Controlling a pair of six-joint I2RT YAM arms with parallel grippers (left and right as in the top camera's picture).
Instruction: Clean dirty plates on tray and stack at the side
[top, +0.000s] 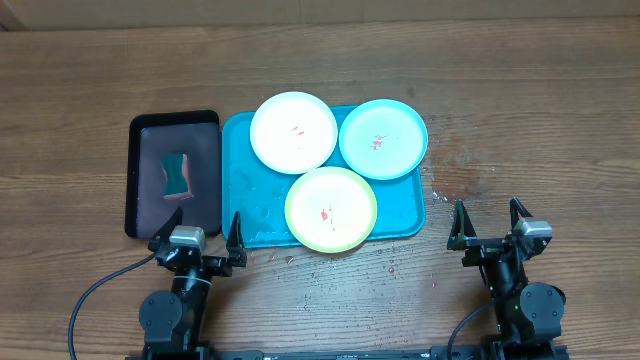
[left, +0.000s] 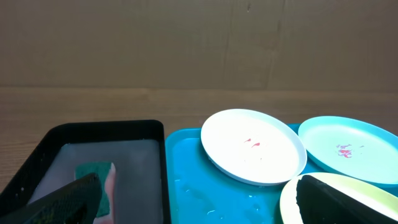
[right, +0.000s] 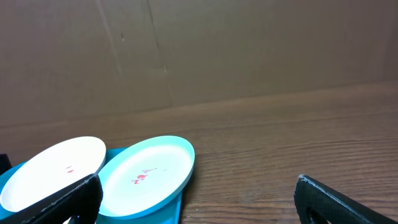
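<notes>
Three plates lie on the turquoise tray: a white plate at the back left, a light teal plate at the back right, and a yellow-green plate at the front. Each has small red smears. In the left wrist view the white plate, the teal plate and the yellow-green plate's rim show on the tray. The right wrist view shows the white plate and the teal plate. My left gripper is open and empty in front of the tray's left corner. My right gripper is open and empty to the right of the tray.
A smaller black tray lies left of the turquoise tray and holds a green sponge; it shows in the left wrist view with the sponge. Small red specks dot the wooden table in front of the tray.
</notes>
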